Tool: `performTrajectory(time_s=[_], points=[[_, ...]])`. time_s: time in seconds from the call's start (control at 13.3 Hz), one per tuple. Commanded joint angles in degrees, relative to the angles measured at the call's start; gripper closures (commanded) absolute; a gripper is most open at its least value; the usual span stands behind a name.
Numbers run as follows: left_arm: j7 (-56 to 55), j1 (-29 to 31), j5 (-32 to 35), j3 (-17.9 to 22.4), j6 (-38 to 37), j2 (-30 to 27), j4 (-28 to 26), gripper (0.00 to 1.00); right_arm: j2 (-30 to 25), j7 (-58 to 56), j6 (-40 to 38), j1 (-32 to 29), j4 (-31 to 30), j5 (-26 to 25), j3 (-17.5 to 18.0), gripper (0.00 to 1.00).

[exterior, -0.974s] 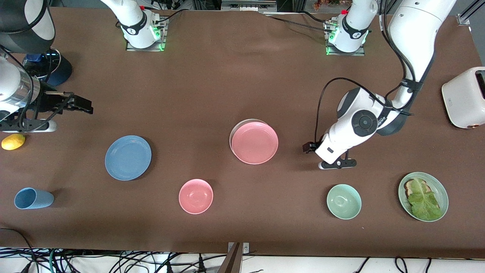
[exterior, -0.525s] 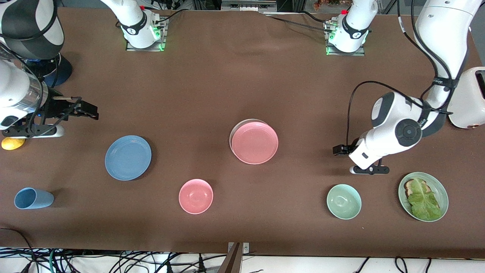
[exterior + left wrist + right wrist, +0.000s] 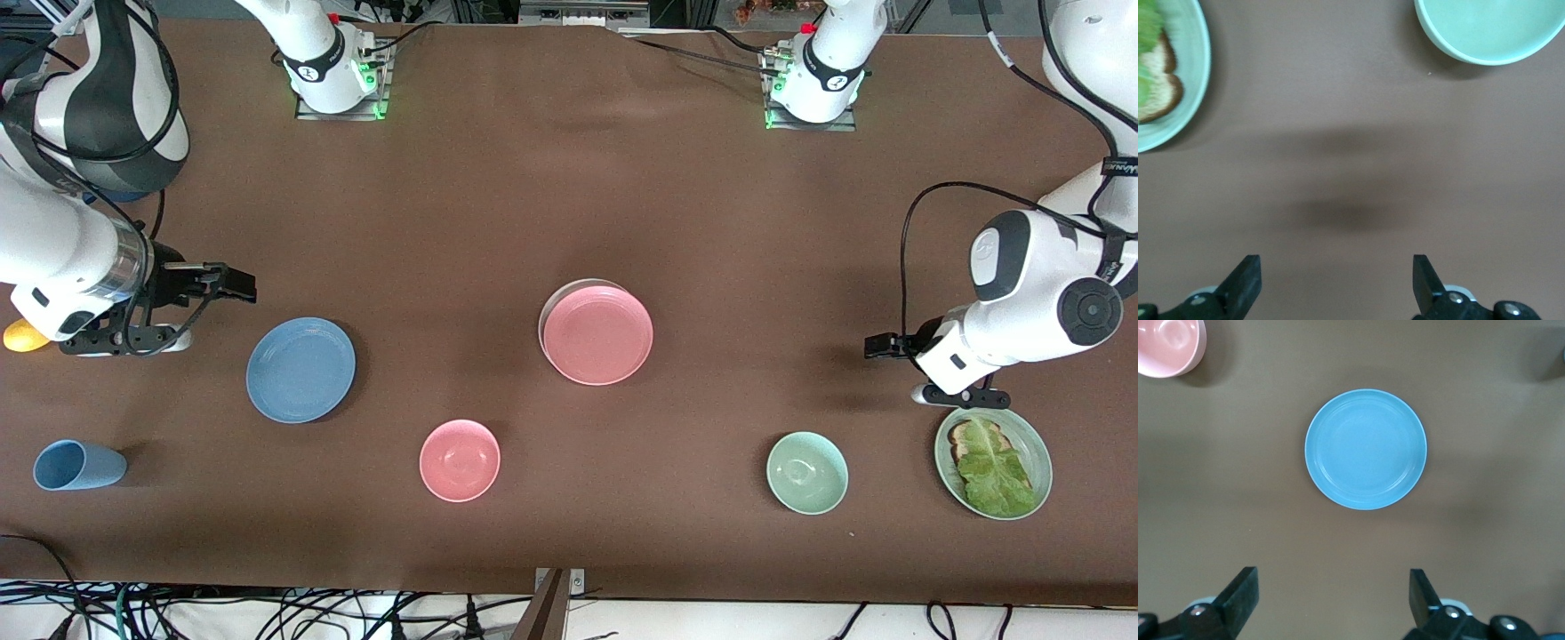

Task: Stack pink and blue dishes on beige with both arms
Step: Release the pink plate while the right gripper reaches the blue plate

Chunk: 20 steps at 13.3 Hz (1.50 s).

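While we look for writing: we read none.
Blue plate: lies apart from the right gripper, jaws wide, empty.
Left gripper: jaws wide, empty, over bare table.

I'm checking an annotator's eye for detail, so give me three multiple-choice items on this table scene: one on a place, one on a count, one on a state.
1. Where is the pink plate?
A. On the beige plate
B. On the blue plate
C. In the left hand

2. How many bowls stand on the table?
A. One
B. Two
C. Four

3. How is the right hand?
A. Shut on the blue plate
B. Shut on the cup
C. Open and empty

Key:
1 A: a beige rim shows from under the pink plate.
2 B: only the pink bowl and the green bowl are bowls.
3 C: the right wrist view shows its fingers wide apart above the blue plate, holding nothing.
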Motion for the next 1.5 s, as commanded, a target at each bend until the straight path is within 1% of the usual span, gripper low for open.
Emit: performTrajectory(time_s=[0.0, 0.07, 0.15, 0.3, 0.45, 0.6, 0.67, 0.82, 0.9, 1.2, 1.42], points=[[0.2, -0.4, 0.5, -0.4, -5.4, -3.5, 1.9, 0.00, -0.4, -0.8, -0.6, -0.4, 0.9, -0.2, 0.1, 0.00], [0.2, -0.7, -1.0, 0.1, -8.2, -4.9, 2.8, 0.00, -0.3, -0.8, -0.2, -0.7, 0.8, 0.0, 0.1, 0.00], [0.2, -2.5, -3.1, 2.5, -9.2, -7.2, 2.7, 0.00, -0.2, -0.7, 1.0, -0.7, -0.1, 0.0, 0.1, 0.00], [0.2, -9.7, -7.1, 10.9, -13.6, -12.4, 2.7, 0.00, 0.3, -0.9, 4.9, -0.9, -3.6, 0.1, 0.1, 0.00], [0.1, -16.3, -9.0, 16.8, -17.3, -17.1, 2.7, 0.00, 0.7, -2.4, 8.3, -1.8, -7.1, 0.0, 0.2, 0.00], [-0.5, -22.0, -11.9, 22.0, -20.0, -21.6, 2.7, 0.00, 0.8, -6.7, 16.6, -3.6, -11.6, -0.2, 0.2, 0.00], [-2.6, -23.8, -12.8, 23.4, -20.9, -23.6, 2.7, 0.00, 1.7, -8.4, 20.5, -4.4, -12.6, -0.2, 0.2, 0.00], [-6.8, -24.6, -12.9, 23.4, -21.0, -26.3, 2.9, 0.00, 4.9, -13.1, 22.1, -7.1, -12.1, -0.1, 0.4, 0.00], [-6.8, -25.4, -12.6, 23.3, -21.0, -27.2, 3.1, 0.00, 6.4, -15.2, 23.3, -7.5, -12.2, 0.1, 0.4, 0.00], [-6.5, -25.6, -12.0, 23.0, -21.8, -27.5, 6.0, 0.00, 11.8, -16.2, 29.5, -8.8, -12.1, 0.2, 0.4, 0.01], [-6.4, -25.0, -11.8, 23.0, -24.2, -27.5, 7.3, 0.00, 15.8, -17.3, 34.7, -9.0, -12.1, 1.9, 0.4, 0.06]])
